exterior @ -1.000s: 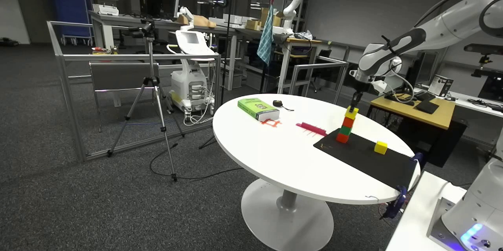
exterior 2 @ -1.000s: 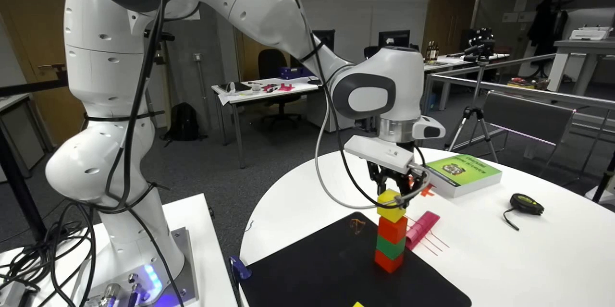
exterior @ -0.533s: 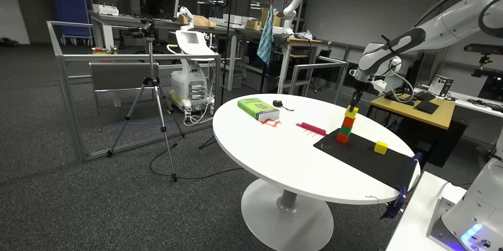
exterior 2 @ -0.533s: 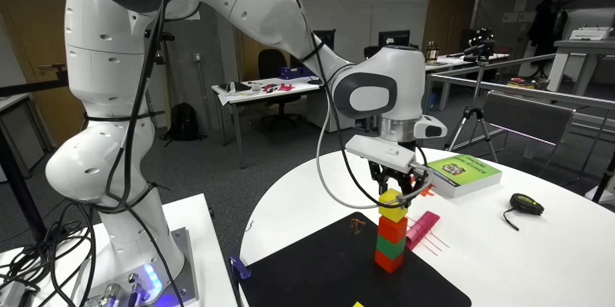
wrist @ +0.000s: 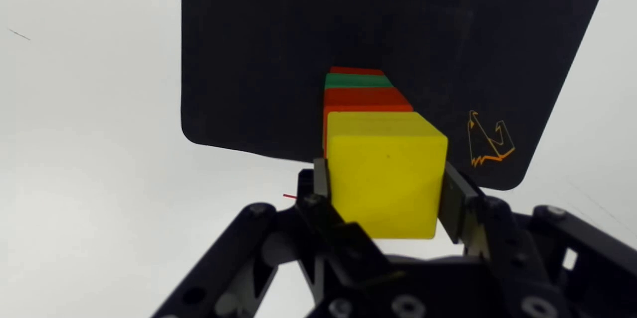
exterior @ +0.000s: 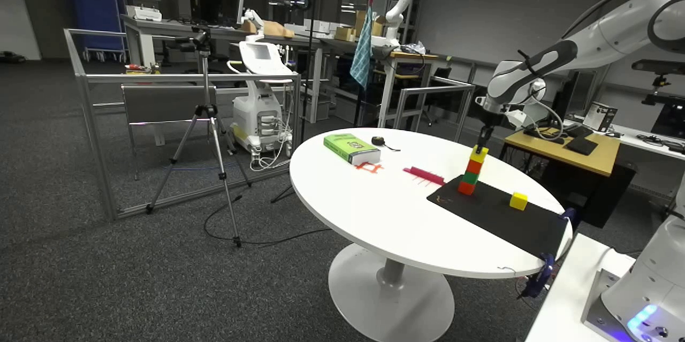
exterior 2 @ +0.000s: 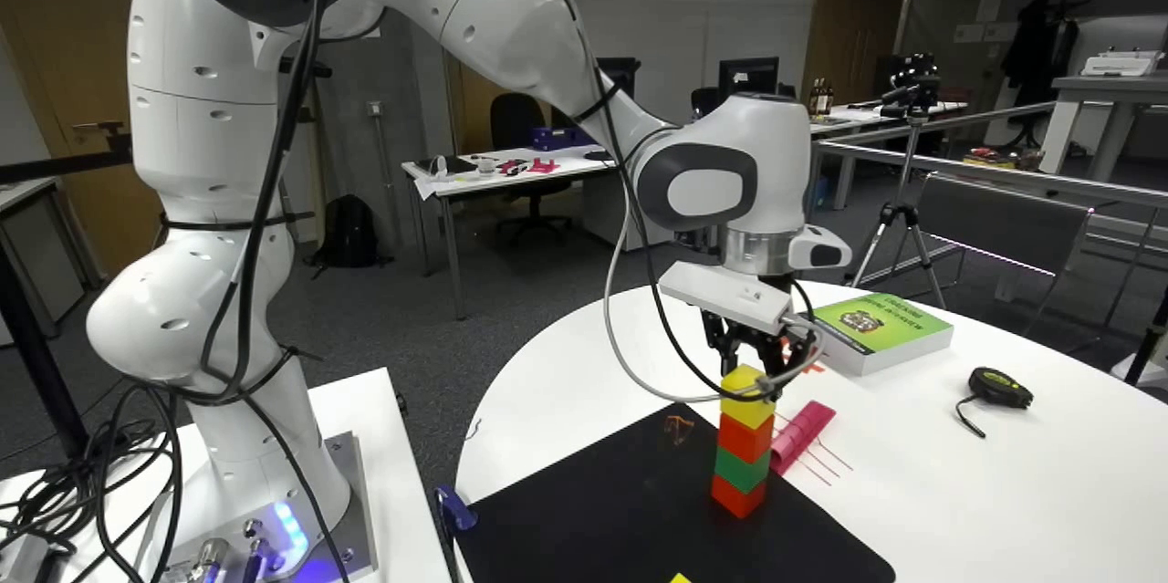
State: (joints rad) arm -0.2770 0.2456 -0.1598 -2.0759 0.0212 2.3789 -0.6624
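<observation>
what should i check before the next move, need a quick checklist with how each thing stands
1. Grip: ok; the gripper has its fingers on opposite sides of the held yellow cube.
2. Support below: ok; upper red block, green block and lower red block stand in a column on the black mat.
3. Held cube's seating: cannot tell; it appears to meet the upper red block, but firm contact is unclear.
4. Loose yellow cube: ok; apart from the column, on the mat.
5. Clearance: cannot tell; cables cross in front of the held cube in an exterior view, touching unclear.
</observation>
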